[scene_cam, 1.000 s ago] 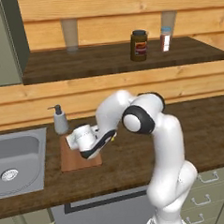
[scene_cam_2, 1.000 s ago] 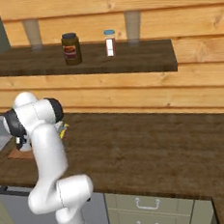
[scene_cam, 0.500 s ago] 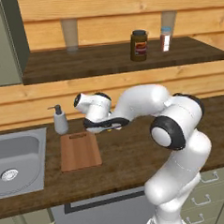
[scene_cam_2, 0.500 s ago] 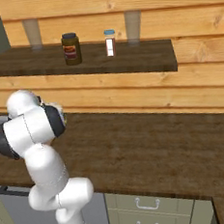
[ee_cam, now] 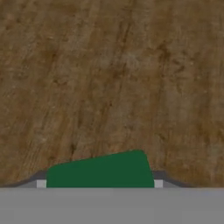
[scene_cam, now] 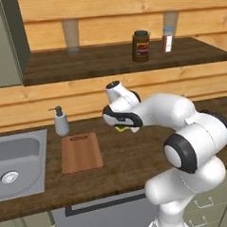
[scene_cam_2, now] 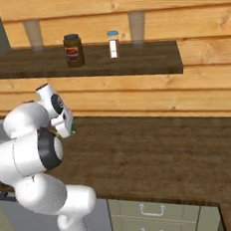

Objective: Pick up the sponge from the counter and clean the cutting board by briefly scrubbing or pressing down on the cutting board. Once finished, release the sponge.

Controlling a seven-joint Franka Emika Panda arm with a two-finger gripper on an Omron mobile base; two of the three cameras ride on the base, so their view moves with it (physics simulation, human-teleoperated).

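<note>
Sponge [scene_cam: 121, 128] sits pinched in your gripper [scene_cam: 120, 128], up off the counter [scene_cam: 137, 157], at about 3 o'clock from the cutting board [scene_cam: 80, 152]. It looks soft and light, so you hold it by its two sides. A second ago your arm was down over the board; now it has swung away.

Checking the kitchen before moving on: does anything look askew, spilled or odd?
Nothing spilled or damaged. The one thing off its spot is the sponge, clamped in the gripper above the counter, right of the cutting board.
</note>
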